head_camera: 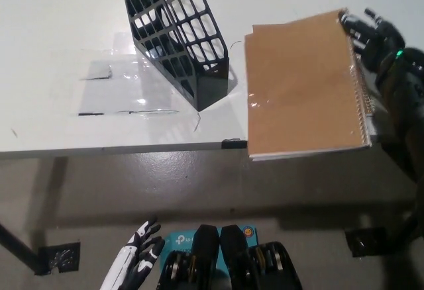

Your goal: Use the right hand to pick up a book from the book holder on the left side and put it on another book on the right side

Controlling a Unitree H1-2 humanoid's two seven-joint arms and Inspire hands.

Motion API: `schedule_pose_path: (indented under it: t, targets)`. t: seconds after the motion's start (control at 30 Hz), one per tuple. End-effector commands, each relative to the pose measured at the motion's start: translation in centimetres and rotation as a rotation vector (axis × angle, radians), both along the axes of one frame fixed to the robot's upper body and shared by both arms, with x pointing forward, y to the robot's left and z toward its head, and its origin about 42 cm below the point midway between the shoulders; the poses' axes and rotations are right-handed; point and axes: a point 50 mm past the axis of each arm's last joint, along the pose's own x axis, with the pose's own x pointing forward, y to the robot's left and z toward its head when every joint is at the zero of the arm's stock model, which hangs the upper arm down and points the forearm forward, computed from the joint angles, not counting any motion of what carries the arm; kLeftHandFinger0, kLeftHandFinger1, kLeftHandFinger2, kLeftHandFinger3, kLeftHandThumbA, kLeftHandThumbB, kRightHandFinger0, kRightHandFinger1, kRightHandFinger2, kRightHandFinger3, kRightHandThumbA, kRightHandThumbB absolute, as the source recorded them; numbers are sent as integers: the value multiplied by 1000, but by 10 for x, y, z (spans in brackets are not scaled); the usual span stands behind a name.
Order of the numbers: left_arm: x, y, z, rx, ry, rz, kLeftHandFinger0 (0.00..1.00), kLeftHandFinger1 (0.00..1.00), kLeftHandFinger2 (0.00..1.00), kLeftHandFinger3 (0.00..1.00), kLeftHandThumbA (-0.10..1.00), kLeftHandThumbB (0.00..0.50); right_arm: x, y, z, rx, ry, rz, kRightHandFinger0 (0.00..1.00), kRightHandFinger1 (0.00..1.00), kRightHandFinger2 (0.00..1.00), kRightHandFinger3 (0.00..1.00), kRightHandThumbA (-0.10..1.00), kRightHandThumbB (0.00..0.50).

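The brown spiral notebook (305,85) is held at its spiral edge by the black right hand (374,35), fingers grasping it above the counter's (66,104) right front edge, partly covering another spiral book beneath. Left of the fingers, the black mesh book holder (175,35) appears empty. The white left hand (142,253) hangs low, fingers released.

The white surface (59,38) carries a black mesh holder (175,35) toward 12 o'clock. Clear tape (122,88) lies flat at its 9 o'clock.

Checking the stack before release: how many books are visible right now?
2: a brown spiral-bound book held by the right hand over the table's right side, and another beneath it, its spiral edge peeking out at the right.
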Motion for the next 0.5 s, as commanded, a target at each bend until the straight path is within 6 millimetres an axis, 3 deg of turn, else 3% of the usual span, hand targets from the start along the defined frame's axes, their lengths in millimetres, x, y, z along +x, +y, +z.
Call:
schedule_pose_path:
  t: [0.0, 0.27, 0.37, 0.47]
  targets:
    - [-1, -2, 7, -11, -49, -8, 818, 898, 953, 989, 882, 88, 16, -19, 110, -4, -251, -69, 0, 457, 876, 1000, -100, 101]
    - [0, -2, 6, 0, -55, -11, 808, 891, 950, 986, 898, 91, 18, -21, 175, -44, -347, -85, 0, 499, 904, 1000, -100, 85]
    - [0, -2, 7, -6, -51, -10, 807, 892, 951, 987, 898, 93, 19, -15, 184, -50, -357, -89, 0, 489, 898, 1000, -100, 88]
    - [0, -3, 7, 1, -63, -16, 801, 883, 943, 985, 898, 88, 20, -11, 180, -77, -356, -66, 0, 498, 914, 1000, -100, 96]
